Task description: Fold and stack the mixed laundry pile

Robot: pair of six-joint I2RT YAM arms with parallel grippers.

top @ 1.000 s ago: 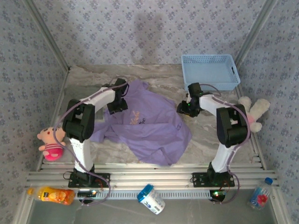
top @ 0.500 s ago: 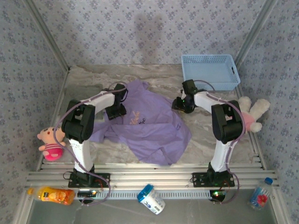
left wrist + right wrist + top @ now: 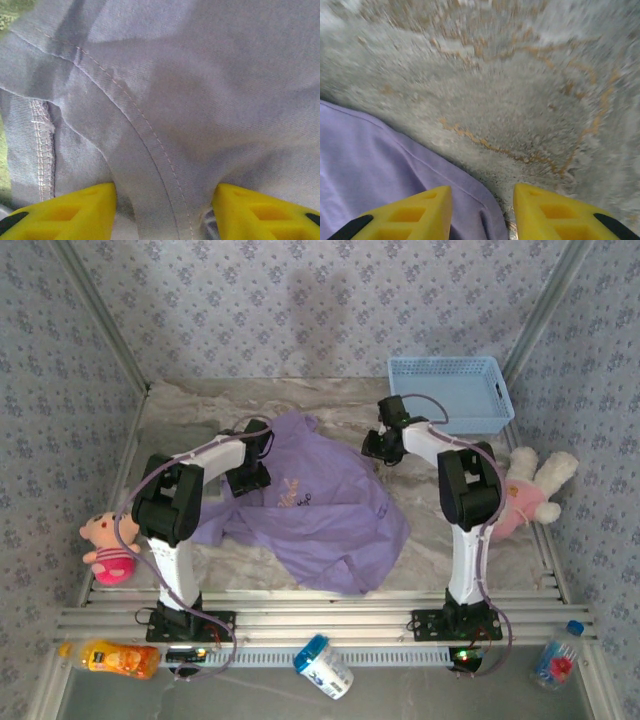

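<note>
The mixed laundry pile shows as a lavender T-shirt (image 3: pixel 310 505) lying rumpled across the middle of the table, small lettering on its chest. My left gripper (image 3: pixel 250 475) sits low on the shirt's left shoulder area. In the left wrist view its yellow fingers (image 3: pixel 75 210) stand apart, and a stitched seam of the cloth (image 3: pixel 150 125) runs through the gap of the left gripper (image 3: pixel 165 197). My right gripper (image 3: pixel 378 445) is at the shirt's upper right edge. It is open (image 3: pixel 482 200), and the shirt's hem (image 3: pixel 380 160) lies partly between its tips over the marble table (image 3: pixel 520 100).
A light blue basket (image 3: pixel 450 392) stands at the back right, close behind the right arm. A pink-and-white plush (image 3: pixel 535 485) lies at the right edge and another plush (image 3: pixel 105 545) at the left. An orange bottle (image 3: pixel 120 658), a can (image 3: pixel 325 667) and a water bottle (image 3: pixel 557 655) lie on the near rail.
My right gripper has moved left and away from the bases, to the shirt's upper right edge, and its jaws have narrowed a little. The left gripper has hardly moved.
</note>
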